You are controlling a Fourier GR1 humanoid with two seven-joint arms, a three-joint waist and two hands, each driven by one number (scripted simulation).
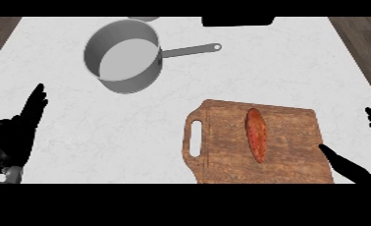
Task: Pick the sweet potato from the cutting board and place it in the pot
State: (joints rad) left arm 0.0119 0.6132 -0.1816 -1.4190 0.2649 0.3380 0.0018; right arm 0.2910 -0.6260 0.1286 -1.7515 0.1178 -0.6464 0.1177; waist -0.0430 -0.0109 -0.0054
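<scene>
sweet potato, long and orange-red, lies crosswise near the middle of a wooden cutting board at the lower right of a white marbled counter. nothing touches it. the board's handle slot faces left, toward the open counter.

up and to the left, well apart from the board, stands a grey metal pot, its pale inside bare and its long handle pointing right. a dark object sits at the counter's far edge, too cut off to name, and a small grey rim shows just behind the pot.

the robot's left hand rests at the view's left edge, fingers straight and raised, holding nothing. the right hand comes in at the lower right corner, a straight black finger lying over the board's right edge, near the sweet potato but apart from it; its fingers look released, grasping nothing, though most of the hand is out of view.
</scene>
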